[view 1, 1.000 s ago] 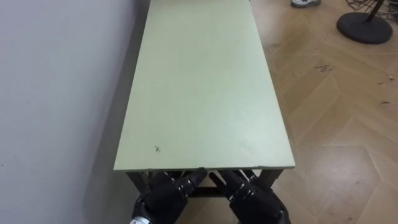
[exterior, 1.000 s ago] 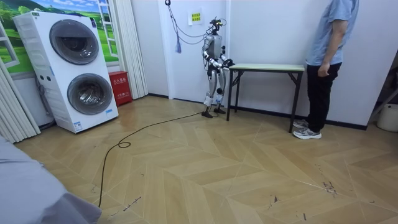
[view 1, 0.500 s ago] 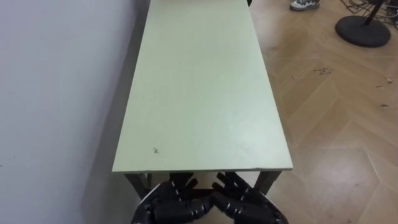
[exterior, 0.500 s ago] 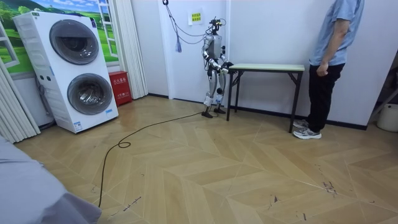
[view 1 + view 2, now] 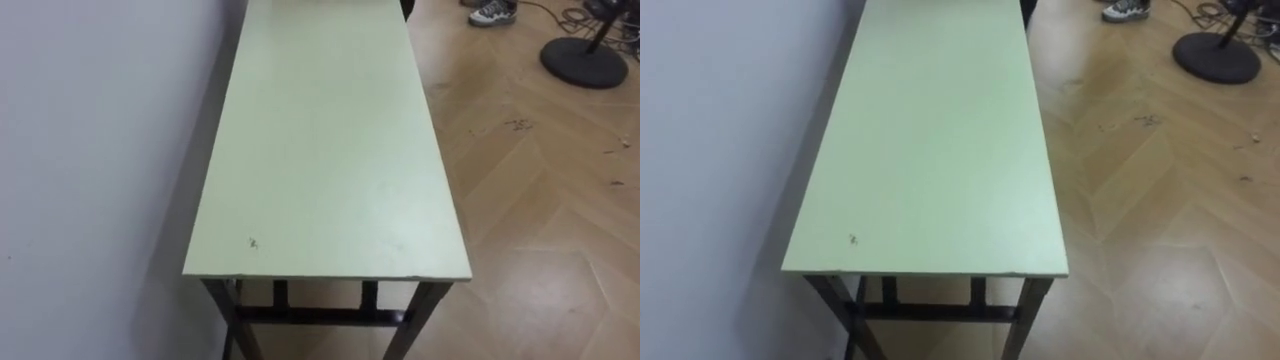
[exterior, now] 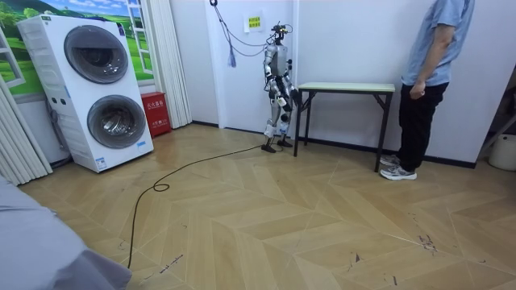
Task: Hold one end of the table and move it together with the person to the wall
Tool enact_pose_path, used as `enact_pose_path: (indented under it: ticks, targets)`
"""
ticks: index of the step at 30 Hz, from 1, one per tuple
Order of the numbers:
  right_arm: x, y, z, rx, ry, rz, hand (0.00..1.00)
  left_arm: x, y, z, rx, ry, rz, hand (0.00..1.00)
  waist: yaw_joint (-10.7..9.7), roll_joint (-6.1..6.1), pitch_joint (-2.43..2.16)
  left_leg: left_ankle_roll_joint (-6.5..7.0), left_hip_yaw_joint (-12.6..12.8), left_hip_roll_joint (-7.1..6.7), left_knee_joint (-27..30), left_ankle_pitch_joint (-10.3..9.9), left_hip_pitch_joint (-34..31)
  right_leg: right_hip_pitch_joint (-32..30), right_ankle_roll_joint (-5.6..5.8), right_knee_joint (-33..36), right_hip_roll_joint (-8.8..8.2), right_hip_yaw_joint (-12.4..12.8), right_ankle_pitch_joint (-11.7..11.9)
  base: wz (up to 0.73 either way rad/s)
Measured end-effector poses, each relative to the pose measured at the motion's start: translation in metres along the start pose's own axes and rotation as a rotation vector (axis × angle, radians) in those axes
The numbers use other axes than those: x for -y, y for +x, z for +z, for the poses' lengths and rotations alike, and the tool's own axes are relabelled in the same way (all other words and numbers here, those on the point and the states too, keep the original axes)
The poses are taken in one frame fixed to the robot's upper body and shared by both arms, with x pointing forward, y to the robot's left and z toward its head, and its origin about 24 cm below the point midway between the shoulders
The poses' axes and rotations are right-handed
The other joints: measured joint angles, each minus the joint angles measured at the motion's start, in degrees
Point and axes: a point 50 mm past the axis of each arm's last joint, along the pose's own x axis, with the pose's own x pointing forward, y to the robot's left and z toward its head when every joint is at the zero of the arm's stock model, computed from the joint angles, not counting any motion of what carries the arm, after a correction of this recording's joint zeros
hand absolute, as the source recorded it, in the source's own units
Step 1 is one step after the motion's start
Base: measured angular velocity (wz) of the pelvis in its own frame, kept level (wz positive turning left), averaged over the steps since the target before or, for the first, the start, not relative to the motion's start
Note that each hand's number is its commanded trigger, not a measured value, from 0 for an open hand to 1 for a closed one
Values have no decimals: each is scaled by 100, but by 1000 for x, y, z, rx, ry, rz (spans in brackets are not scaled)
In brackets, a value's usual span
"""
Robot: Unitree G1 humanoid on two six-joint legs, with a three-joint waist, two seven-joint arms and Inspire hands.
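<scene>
A long table [image 5: 320, 150] with a pale green top and dark legs stands lengthwise against a white wall; its near end lies just below me. I stand at that end, the room view's left end of the table [image 6: 347, 86]. There my arms hang lowered beside the table's leg, my right hand [image 6: 293, 97] below the tabletop and too small to read, the left one beside it. A person [image 6: 427, 72] stands at the far end with arms at the sides, not touching the table. The person's shoe [image 5: 492, 12] shows past the far end.
The white wall [image 5: 90, 150] runs close along the table's left side. Wooden floor [image 5: 540, 200] lies open to the right. A black round stand base [image 5: 585, 45] sits at the far right. Stacked washing machines [image 6: 97, 89] and a red box [image 6: 155, 113] stand farther off.
My two hands, which were under the table's near edge, have dropped out of the left eye view. In the room view my arms have come down from the table's end.
</scene>
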Motion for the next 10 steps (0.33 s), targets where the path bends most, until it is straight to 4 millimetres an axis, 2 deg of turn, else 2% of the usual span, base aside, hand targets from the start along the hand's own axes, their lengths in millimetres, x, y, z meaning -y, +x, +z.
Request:
enact_pose_path:
  ticks: [4,7,10]
  targets:
    - [12,-4,-23,-81,55,-99,0,-6,-2,-11,-24,-62,95,0,75,4,-10,-55,-7,-1,-123,70,29,6,-22,-73,-1,2,14,-1]
    - [11,-3,-27,-92,65,-116,0,-10,-3,-14,-34,-70,138,0,61,-48,-8,-146,33,5,-274,123,118,24,-29,-77,-1,4,18,-2]
    - [13,-3,-28,-110,68,-134,0,-16,-5,-18,-44,-64,173,0,77,-64,-12,-169,41,-1,-331,144,212,106,-33,-167,-6,-2,13,0]
